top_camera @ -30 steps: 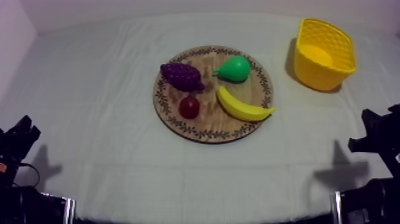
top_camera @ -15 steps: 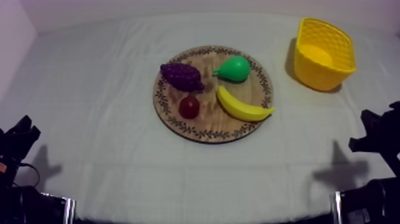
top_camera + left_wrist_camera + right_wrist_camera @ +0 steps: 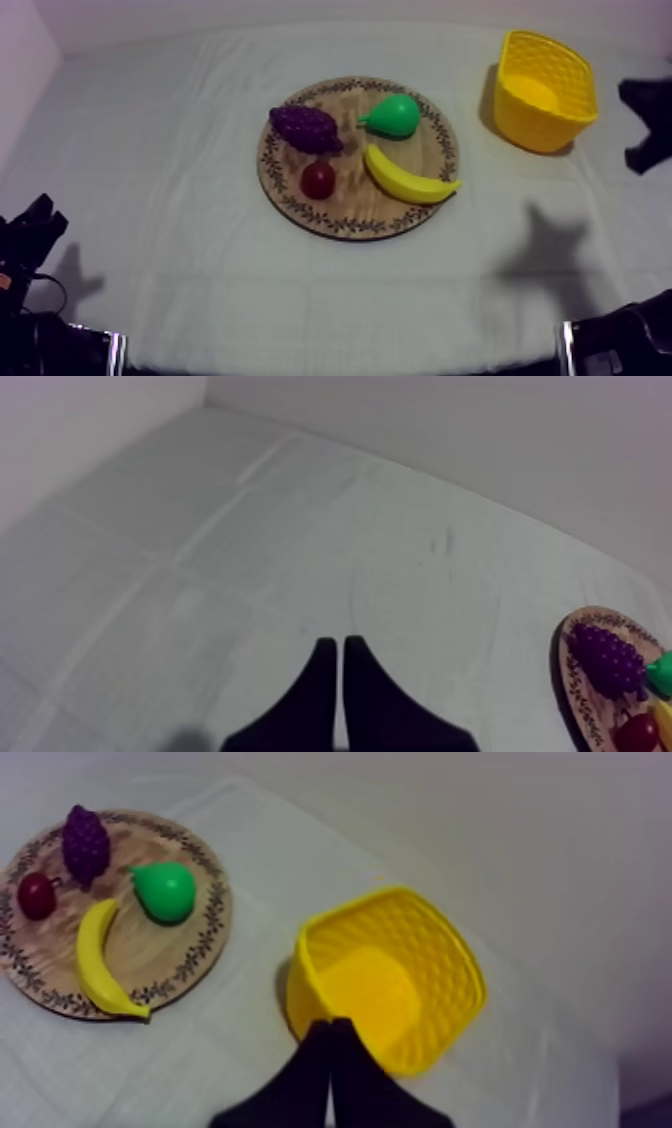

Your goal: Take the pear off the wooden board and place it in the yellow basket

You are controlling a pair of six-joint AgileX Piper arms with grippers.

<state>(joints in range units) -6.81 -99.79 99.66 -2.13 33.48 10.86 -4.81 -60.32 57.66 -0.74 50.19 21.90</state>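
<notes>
Top view: the pear [image 3: 393, 115] lies on the wooden board [image 3: 300, 210], on the side toward the yellow basket [image 3: 520, 120] and just clear of the banana [image 3: 405, 178].
Right gripper [image 3: 330, 1024]: fingers pressed together, holding nothing, in the air to the right of the basket; probably the picking arm, being nearer.
Left gripper [image 3: 335, 642]: closed, empty, over bare cloth [image 3: 200, 556], apparently parked.
Writing: none readable; the board's rim carries only a leaf pattern.

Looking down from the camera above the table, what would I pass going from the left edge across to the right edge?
left gripper → grapes → pear → yellow basket → right gripper. The small red fruit and the banana overlap others sideways, so they are left out.
</notes>
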